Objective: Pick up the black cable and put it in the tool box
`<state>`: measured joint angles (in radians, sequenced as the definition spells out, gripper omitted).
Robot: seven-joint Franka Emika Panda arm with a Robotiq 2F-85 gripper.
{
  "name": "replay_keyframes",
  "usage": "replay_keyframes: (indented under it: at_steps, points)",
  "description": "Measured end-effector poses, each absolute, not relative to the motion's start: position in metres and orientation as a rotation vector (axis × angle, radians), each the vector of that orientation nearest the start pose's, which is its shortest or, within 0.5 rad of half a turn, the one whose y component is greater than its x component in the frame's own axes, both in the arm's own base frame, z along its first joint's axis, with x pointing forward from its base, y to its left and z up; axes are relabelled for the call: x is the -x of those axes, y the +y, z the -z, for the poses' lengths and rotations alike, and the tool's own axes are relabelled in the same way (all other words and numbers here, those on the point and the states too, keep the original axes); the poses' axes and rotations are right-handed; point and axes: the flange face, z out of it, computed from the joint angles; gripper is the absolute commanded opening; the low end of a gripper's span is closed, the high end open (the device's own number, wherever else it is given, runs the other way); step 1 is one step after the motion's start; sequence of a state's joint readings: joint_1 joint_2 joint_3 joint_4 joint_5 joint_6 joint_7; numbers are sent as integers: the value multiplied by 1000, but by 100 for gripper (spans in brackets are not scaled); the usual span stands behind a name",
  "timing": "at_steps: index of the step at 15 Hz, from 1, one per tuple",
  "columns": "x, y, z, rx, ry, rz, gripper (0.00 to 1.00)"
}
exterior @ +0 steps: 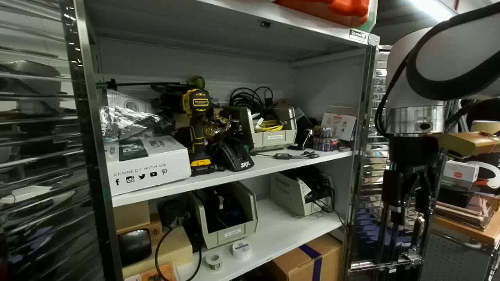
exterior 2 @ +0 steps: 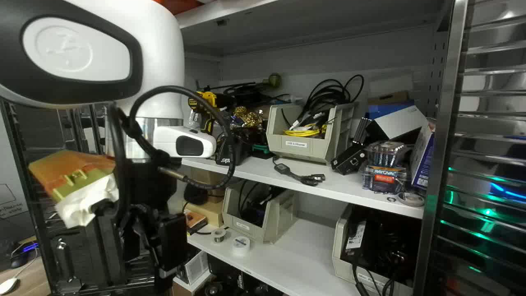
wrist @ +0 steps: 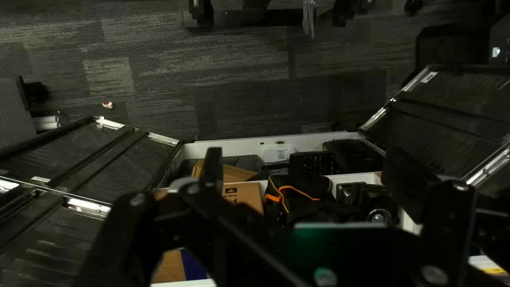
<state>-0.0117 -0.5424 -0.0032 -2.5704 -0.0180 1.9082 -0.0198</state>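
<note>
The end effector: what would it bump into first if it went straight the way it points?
Probably the carpeted floor: the end effector points down in both exterior views, apparently in front of the shelves. Depth is unclear, so it might clip the black, orange-trimmed item first.

Three bins, two small rolls, apparently one drill

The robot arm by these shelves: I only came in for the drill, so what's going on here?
A Franka Panda arm is handling nothing at this moment: its gripper points down, jaws wide apart. The job is to put the black cable, most likely the loose one on the white shelf in front of the grey bin with yellow cable, into a tool box. That cable is not yet picked up, and I can't tell what is meant by the tool box.
</note>
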Motion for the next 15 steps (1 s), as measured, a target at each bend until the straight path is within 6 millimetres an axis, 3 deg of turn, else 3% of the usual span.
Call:
replay_keyframes:
  at_steps: [15]
  points:
    - [-368,-8,-432,3164,-24,-173,100]
